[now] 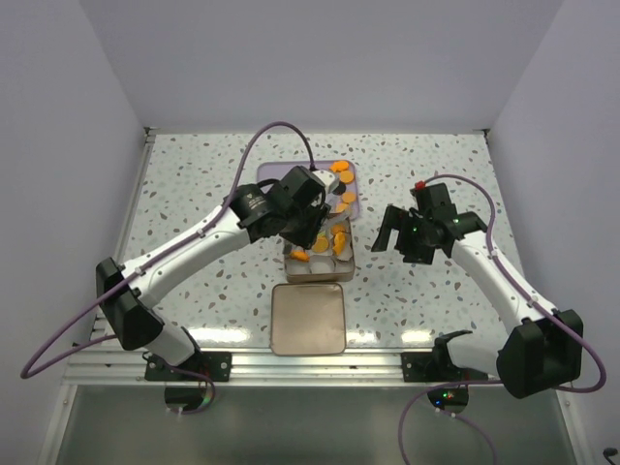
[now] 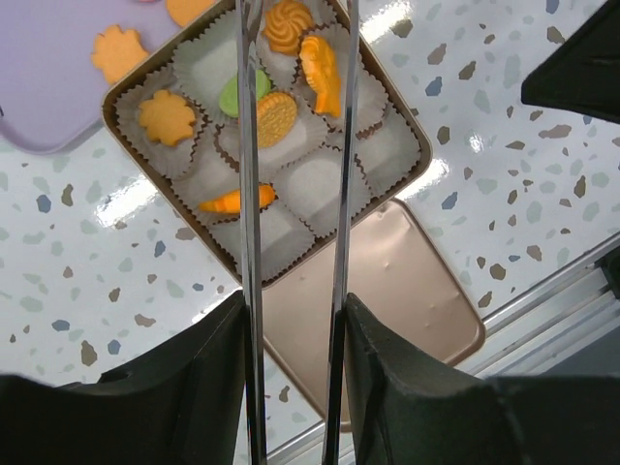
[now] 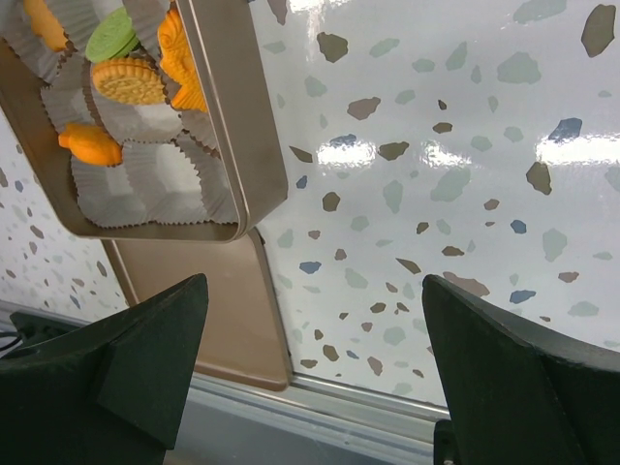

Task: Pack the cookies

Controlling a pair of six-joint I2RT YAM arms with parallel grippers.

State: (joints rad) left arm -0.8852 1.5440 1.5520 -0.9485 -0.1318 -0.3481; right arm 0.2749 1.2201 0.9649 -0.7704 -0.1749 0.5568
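Cookies (image 2: 276,114) are lying in a tin (image 2: 423,153) on the speckled tabletop (image 1: 194,194), with pale walls (image 1: 310,58) enclosing it. The right tool (image 3: 310,300) is gaping empty beside the tin. The left tool (image 2: 295,39) is hovering over it, and I cannot tell its hold.

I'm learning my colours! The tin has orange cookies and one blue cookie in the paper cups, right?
Almost. The odd cookie is green, not blue. The right wrist view shows it in the tin among the orange cookies, in the paper cups.
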